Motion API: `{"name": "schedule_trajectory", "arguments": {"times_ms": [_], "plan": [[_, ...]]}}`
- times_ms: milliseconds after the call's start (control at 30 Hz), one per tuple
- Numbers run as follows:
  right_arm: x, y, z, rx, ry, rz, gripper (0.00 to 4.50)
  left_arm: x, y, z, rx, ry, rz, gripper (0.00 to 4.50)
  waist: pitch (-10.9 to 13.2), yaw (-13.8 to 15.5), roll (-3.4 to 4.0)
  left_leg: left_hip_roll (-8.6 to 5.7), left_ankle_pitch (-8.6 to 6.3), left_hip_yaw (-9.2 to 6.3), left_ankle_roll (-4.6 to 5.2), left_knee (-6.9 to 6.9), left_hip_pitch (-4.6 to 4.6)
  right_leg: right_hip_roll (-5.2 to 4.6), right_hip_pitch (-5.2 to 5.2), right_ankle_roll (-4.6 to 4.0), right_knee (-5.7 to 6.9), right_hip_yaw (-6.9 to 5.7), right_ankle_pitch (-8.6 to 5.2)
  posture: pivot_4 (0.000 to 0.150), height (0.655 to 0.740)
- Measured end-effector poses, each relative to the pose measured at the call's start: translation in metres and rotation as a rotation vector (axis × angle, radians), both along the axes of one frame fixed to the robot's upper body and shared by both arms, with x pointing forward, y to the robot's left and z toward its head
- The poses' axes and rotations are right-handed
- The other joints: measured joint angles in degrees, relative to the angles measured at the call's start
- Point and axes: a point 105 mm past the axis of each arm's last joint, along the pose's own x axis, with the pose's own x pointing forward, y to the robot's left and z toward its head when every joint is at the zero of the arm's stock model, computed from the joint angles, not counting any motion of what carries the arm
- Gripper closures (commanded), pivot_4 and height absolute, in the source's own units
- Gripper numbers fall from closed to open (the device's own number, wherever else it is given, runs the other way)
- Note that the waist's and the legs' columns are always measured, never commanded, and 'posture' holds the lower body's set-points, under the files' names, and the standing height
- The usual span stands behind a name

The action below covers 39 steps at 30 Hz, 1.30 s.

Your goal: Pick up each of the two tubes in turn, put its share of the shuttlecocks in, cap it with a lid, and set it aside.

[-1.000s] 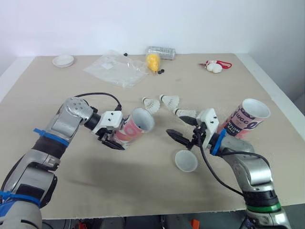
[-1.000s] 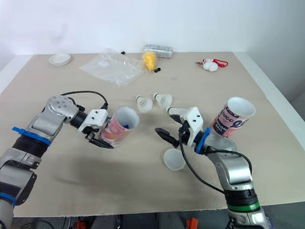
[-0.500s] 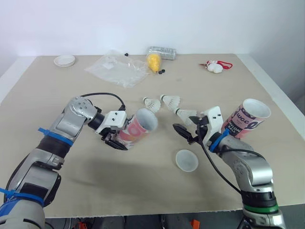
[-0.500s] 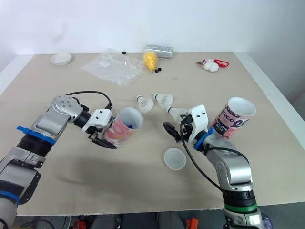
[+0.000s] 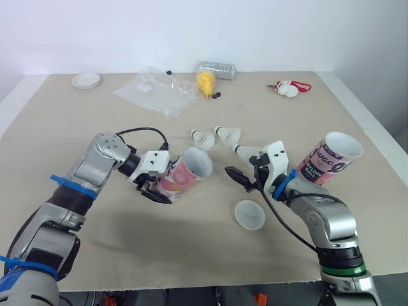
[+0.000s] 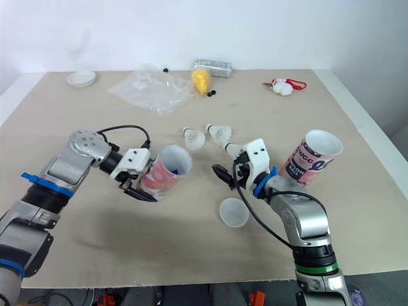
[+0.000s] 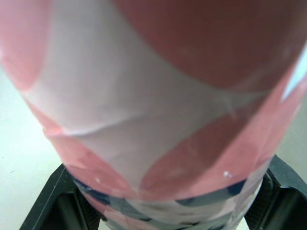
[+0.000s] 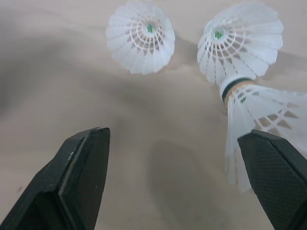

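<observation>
My left gripper [image 5: 155, 185] is shut on a pink and white tube [image 5: 185, 173], held tilted just above the table with its open mouth toward the right. In the left wrist view the tube [image 7: 153, 96] sits between both fingers. The second tube [image 5: 333, 159] stands at the right. Three white shuttlecocks [image 5: 202, 138] [image 5: 227, 135] [image 5: 250, 152] lie mid-table. My right gripper [image 5: 245, 175] is open, low over the table just short of them, with nothing between its fingers [image 8: 79, 177]. A white lid [image 5: 249, 214] lies in front of it.
A second white lid [image 5: 85, 80] lies at the far left back. A clear plastic bag [image 5: 156, 92], a yellow object [image 5: 204, 83], a clear box [image 5: 216, 69] and a red and white item [image 5: 288, 88] lie along the back. The table edge runs close on the right.
My right gripper has come down and moved toward the shuttlecocks. The left gripper with the tube has shifted slightly to the right.
</observation>
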Motion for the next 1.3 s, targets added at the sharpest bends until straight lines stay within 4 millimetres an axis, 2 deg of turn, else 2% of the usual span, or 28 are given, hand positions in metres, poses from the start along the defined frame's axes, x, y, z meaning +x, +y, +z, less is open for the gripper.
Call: {"name": "schedule_trajectory", "arguments": {"times_ms": [200,400,600,667,700,800,867,933,1133,1300], "plan": [[-0.002,0.000,0.000,-0.007,0.009,0.004,0.00,0.000,0.000,0.000,-0.005,0.005,0.002,1.43,0.0,0.0,0.00,0.00,0.00,0.00,0.00,0.00,-0.01,0.00,0.00,0.00,0.00,0.00,0.00,0.150,0.7400],[-0.018,-0.007,0.013,-0.036,-0.017,0.034,0.00,-0.002,0.003,-0.002,-0.013,0.014,0.009,1.43,0.0,0.0,0.00,0.01,0.00,-0.01,0.00,0.00,-0.01,0.00,0.00,0.00,0.00,0.00,-0.01,0.150,0.7400],[-0.025,-0.016,0.018,-0.026,-0.016,0.037,0.00,-0.002,0.005,-0.002,-0.009,0.015,0.014,1.43,0.0,0.0,0.00,0.01,0.00,0.00,0.01,0.11,-0.01,0.02,0.00,-0.01,0.05,0.01,0.05,0.150,0.7400],[-0.030,-0.012,0.021,-0.004,-0.020,0.074,0.00,-0.002,0.006,-0.002,-0.009,0.018,0.016,1.43,0.0,0.0,0.00,0.01,0.01,0.00,0.02,0.11,-0.01,0.02,0.00,-0.01,0.06,0.01,0.05,0.150,0.7400],[-0.037,-0.002,0.029,0.022,-0.038,0.150,0.00,-0.001,0.009,-0.002,-0.003,0.023,0.023,1.43,0.0,-0.1,0.00,0.03,0.01,0.00,0.02,0.13,0.00,0.04,0.00,-0.02,0.08,0.01,0.06,0.150,0.7400],[-0.038,0.007,0.036,0.023,-0.067,0.200,0.00,0.000,0.015,-0.002,0.008,0.029,0.040,1.43,0.0,-0.2,0.00,0.04,0.01,0.00,0.02,0.16,0.02,0.05,0.00,-0.02,0.12,0.01,0.06,0.150,0.7400],[-0.032,0.018,0.039,0.028,-0.086,0.217,0.00,0.001,0.023,-0.002,0.014,0.036,0.061,1.43,0.0,-0.6,-0.01,0.07,0.02,0.00,0.03,0.18,0.08,0.10,0.00,-0.06,0.16,0.03,0.10,0.150,0.7400],[-0.015,0.033,0.041,0.029,-0.105,0.210,0.00,0.005,0.032,0.000,0.025,0.035,0.091,1.43,0.0,-1.0,-0.01,0.08,0.13,0.00,0.20,0.18,0.08,0.13,-0.04,-0.08,0.26,0.03,0.19,0.150,0.7400],[0.029,0.062,0.026,0.062,-0.064,0.096,0.00,0.007,0.057,0.003,0.042,0.029,0.156,1.43,0.0,-1.7,-0.02,0.08,0.16,0.01,0.24,0.25,0.07,0.16,-0.20,-0.15,0.61,0.08,0.15,0.150,0.7400],[0.041,0.084,0.012,0.095,-0.011,0.075,0.00,-0.001,0.063,0.000,0.022,0.030,0.160,1.43,0.0,-1.8,-0.02,0.10,0.16,-0.01,0.24,0.14,0.02,0.18,-0.36,-0.34,0.85,0.05,0.00,0.150,0.7400]]}}
